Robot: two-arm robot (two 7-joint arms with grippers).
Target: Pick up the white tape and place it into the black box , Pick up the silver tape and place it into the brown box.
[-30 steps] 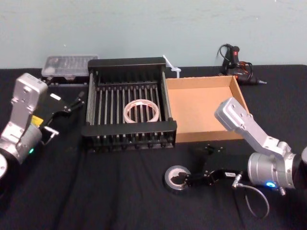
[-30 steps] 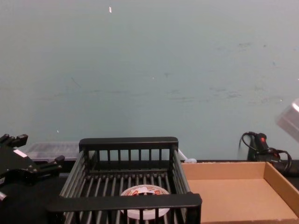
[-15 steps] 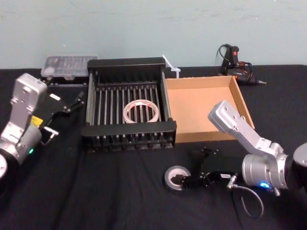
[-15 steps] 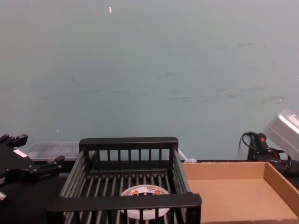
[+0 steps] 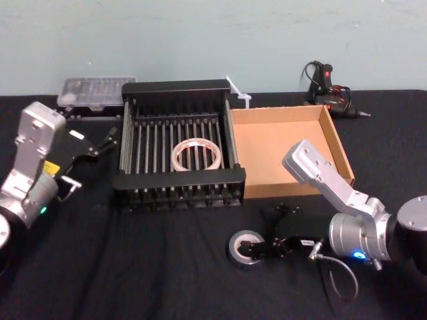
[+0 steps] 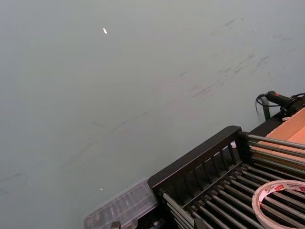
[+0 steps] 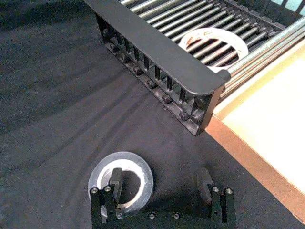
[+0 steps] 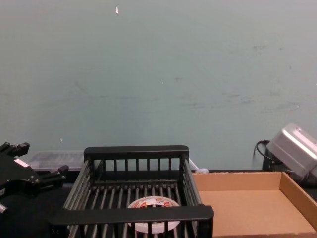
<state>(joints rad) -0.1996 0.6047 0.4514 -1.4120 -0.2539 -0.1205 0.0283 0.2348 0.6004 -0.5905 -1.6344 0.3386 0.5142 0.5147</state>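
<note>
White roll in crate, cardboard tray bare.
The flat white tape roll (image 5: 197,155) lies inside the black slatted plastic crate (image 5: 179,88); the shallow tan cardboard tray (image 5: 342,150) holds nothing; the right pincer (image 7: 161,184) straddles, wide, the grey-silver duct tape roll (image 7: 125,175).

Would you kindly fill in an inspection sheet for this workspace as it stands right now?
Surface: black cloth-covered table.
Job's things: white tape lies flat in the black box; silver tape lies on the cloth in front of the boxes; brown box holds nothing, right of the black box.
Clutter: clear plastic case behind the left arm; white plastic piece behind the boxes.
Grippers: right gripper open, one finger inside the silver tape's core; left gripper open, idle left of the black box.
Cables: black cable with tool at far right; wire loop at right wrist.
Surroundings: pale green wall.
</note>
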